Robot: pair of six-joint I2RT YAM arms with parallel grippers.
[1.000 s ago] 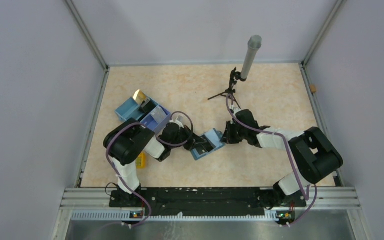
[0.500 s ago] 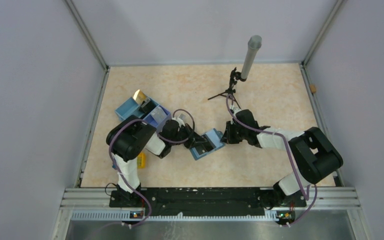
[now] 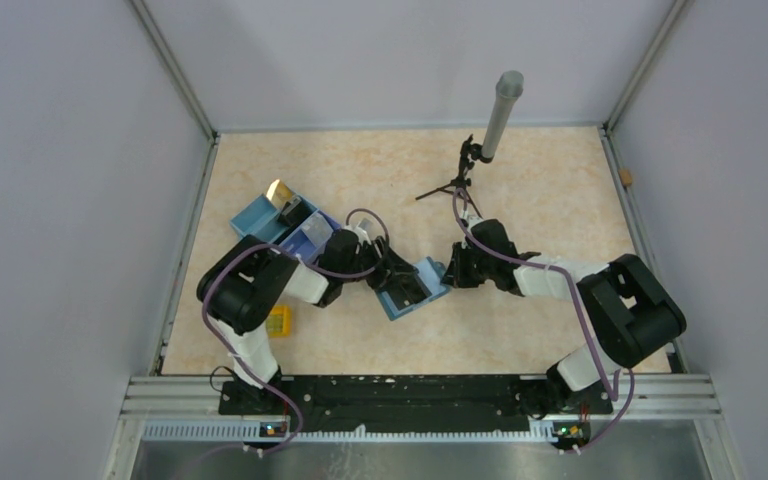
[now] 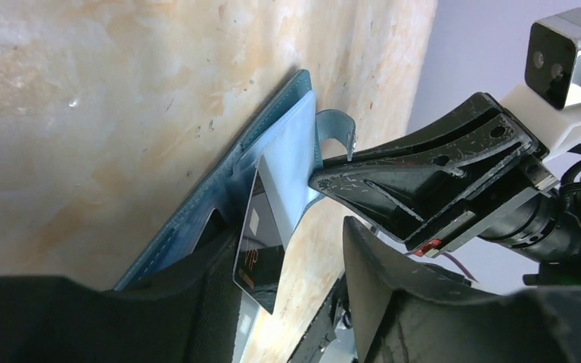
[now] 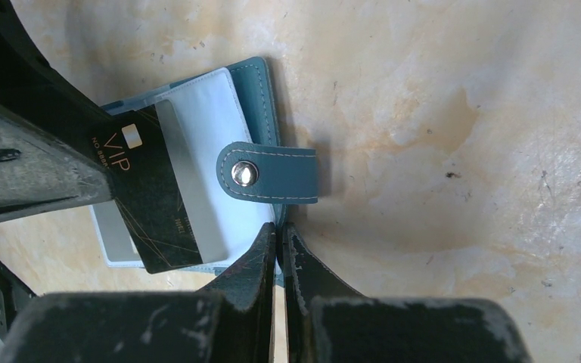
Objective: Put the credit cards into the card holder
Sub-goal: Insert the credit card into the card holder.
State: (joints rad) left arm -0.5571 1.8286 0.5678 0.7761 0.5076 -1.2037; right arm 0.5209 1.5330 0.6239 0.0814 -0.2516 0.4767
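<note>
Right wrist — card (image 5: 155, 189) crosses holder (image 5: 257, 98) edge.

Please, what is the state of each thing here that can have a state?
card holder: open
clasp strap: unfastened
black card: partly inserted, sticking out
left gripper: open, either side of the card
right gripper: shut, at the holder's edge

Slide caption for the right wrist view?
Black VIP card rests on the open card holder, right pincer shut at its edge.
</note>
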